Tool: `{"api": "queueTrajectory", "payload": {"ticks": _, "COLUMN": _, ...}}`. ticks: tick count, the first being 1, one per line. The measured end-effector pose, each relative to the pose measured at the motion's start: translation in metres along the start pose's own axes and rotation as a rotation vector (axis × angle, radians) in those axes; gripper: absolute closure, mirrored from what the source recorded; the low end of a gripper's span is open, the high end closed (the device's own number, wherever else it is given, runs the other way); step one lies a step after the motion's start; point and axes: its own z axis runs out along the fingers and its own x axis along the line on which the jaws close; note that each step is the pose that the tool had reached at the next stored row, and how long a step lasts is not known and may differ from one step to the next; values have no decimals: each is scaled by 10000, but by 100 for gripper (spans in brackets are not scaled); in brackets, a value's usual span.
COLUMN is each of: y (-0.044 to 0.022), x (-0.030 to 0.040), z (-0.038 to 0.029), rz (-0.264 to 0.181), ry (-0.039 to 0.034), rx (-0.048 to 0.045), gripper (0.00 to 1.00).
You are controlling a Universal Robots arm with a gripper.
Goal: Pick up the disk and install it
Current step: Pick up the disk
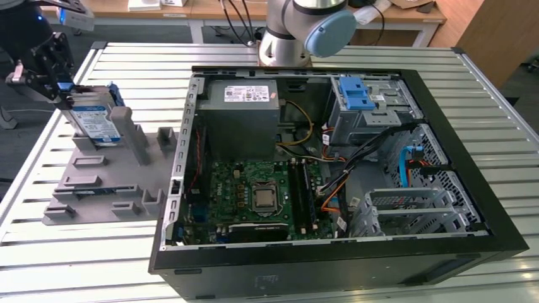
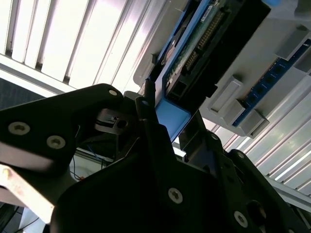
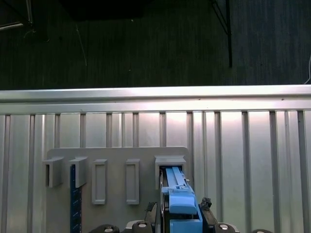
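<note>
The disk (image 1: 94,123) stands on edge in a slot of the grey holder plate (image 1: 110,183) at the exterior view's left, its white-and-blue label showing and its blue frame around it. My gripper (image 1: 72,95) is at the disk's upper end, part open around it. In both wrist views the blue frame (image 2: 170,114) (image 3: 182,204) sits between the two dark fingers (image 2: 146,104), which are not yet closed on it. The disk's lower end is still inside the holder slot (image 3: 170,162).
The open computer case (image 1: 337,265) lies to the exterior view's right of the holder, with a drive bay carrying a blue latch (image 1: 358,95) at its far end and a metal cage (image 1: 413,205) nearer. All of it rests on a slatted metal table (image 1: 84,252).
</note>
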Motion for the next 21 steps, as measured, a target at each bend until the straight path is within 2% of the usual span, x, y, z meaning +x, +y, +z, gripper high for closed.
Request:
{"api": "queueTrajectory", "payload": {"ticks": 10, "y": 0, "x": 0, "z": 36, "rz": 0, "ry": 2, "rx": 0, "gripper": 55}}
{"api": "queueTrajectory", "payload": {"ticks": 12, "y": 0, "x": 1, "z": 36, "rz": 0, "ry": 4, "rx": 0, "gripper": 56}}
{"api": "queueTrajectory", "payload": {"ticks": 13, "y": 0, "x": 1, "z": 36, "rz": 0, "ry": 4, "rx": 0, "gripper": 63}}
{"api": "queueTrajectory", "payload": {"ticks": 21, "y": 0, "x": 8, "z": 37, "rz": -165, "ry": 4, "rx": -1, "gripper": 63}}
